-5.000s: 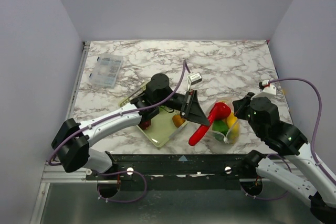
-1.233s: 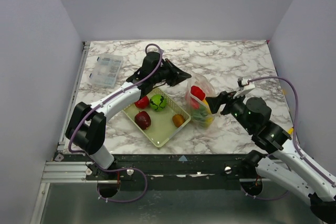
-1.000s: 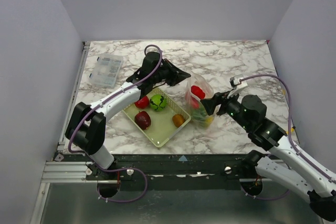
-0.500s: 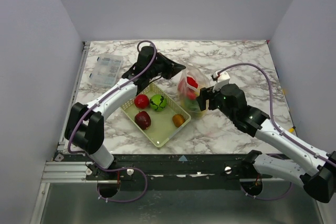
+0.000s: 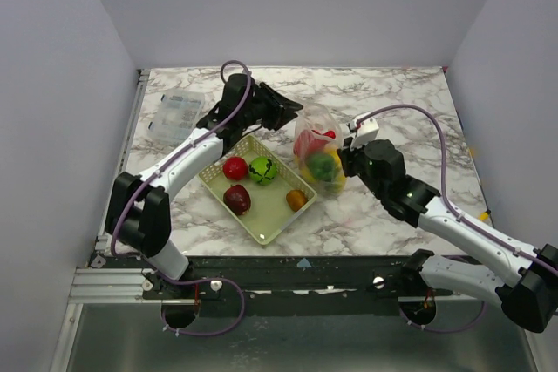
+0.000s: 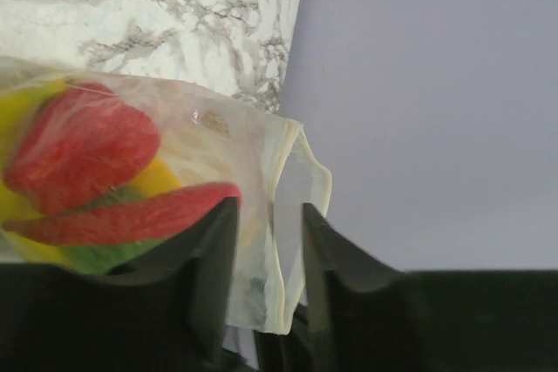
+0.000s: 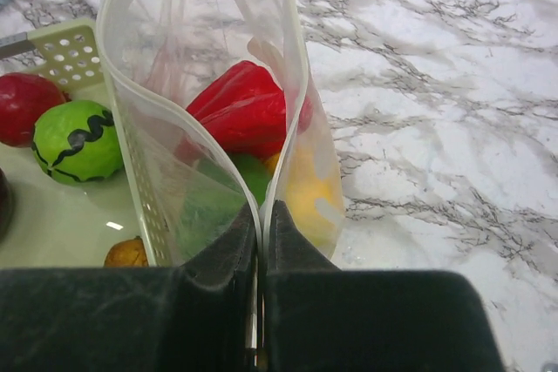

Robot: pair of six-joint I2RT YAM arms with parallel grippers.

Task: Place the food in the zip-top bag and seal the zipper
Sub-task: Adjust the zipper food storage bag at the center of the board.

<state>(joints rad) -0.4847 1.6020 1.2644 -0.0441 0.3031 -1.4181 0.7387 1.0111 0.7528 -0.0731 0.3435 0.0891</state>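
The zip-top bag (image 5: 317,151) stands upright beside the basket, with red, green and yellow food inside. My right gripper (image 5: 343,156) is shut on the near end of its mouth edge, fingers pressed together (image 7: 261,208). The zipper (image 7: 295,50) gapes open above a red pepper (image 7: 244,111) and green (image 7: 209,202) and yellow pieces. My left gripper (image 5: 295,117) is at the bag's far corner. Its fingers stand apart (image 6: 267,208) with the bag's edge (image 6: 292,215) loose between them. A red chili (image 6: 131,215) shows through the film.
A pale yellow mesh basket (image 5: 277,222) lies left of the bag, holding a red fruit (image 5: 234,167), a green ball (image 5: 263,170), a dark red fruit (image 5: 237,199) and an orange piece (image 5: 297,199). A clear compartment box (image 5: 179,116) lies at the far left.
My right arm has swung left to the bag and shut on its mouth edge. The bag and my left gripper have shifted back and to the left.
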